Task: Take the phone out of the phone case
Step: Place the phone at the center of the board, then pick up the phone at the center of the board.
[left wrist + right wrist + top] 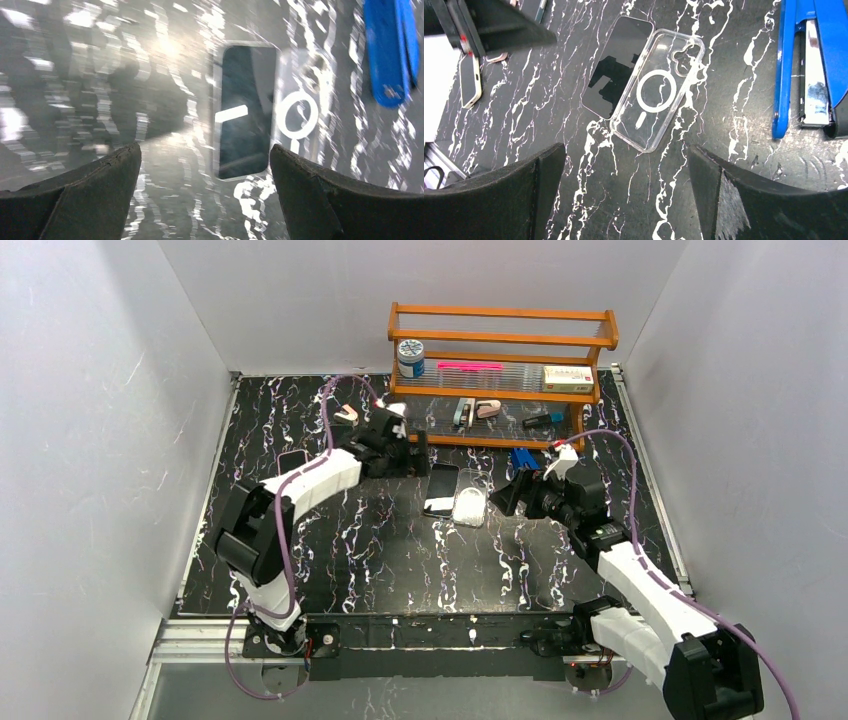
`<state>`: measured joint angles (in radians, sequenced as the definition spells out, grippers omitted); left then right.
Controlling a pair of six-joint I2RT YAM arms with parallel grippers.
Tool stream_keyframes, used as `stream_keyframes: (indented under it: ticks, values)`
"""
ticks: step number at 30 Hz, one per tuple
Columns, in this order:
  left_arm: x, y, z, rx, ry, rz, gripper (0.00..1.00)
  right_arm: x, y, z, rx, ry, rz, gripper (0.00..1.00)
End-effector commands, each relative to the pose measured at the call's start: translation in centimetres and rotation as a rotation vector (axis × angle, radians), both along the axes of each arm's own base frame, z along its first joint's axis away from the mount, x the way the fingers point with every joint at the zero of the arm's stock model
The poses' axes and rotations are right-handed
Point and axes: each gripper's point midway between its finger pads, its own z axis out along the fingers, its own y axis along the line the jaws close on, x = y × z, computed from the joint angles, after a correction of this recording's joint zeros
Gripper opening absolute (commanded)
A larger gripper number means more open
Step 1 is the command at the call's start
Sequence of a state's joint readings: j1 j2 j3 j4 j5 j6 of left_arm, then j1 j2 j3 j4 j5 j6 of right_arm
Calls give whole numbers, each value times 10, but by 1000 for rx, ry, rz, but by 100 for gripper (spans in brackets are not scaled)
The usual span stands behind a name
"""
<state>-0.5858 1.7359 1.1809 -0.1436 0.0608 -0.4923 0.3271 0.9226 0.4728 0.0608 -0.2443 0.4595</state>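
The tabletop [634, 200] looks like glossy black marble veined in white. The phone [616, 65] shows a smooth, mirror-dark glass face; the phone case [659, 95] is clear glossy plastic. The rack [500, 338] at the far edge is varnished orange wood.

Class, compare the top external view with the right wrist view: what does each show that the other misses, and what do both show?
Only the top external view shows the wooden rack and the jar on it. Only the right wrist view shows the white ring on the clear phone case up close. Both show the phone lying beside the case and the blue stapler.
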Motion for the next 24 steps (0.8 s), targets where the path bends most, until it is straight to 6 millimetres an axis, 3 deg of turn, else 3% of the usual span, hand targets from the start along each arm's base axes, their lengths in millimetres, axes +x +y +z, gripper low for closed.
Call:
stream_keyframes:
  ticks: [1, 11, 20, 24]
  values:
    - [29, 93, 17, 232, -34, 210, 98, 2, -4, 12, -13, -96, 3, 99]
    - [82, 173, -3, 441, -4, 261, 98, -2, -7, 19, -12, -160, 5, 99]
    - [115, 202, -19, 514, 47, 256, 98, -2, -6, 16, -17, -158, 14, 99]
    - [127, 204, -29, 473, 75, 261, 98, -1, -5, 16, -17, -156, 21, 99]
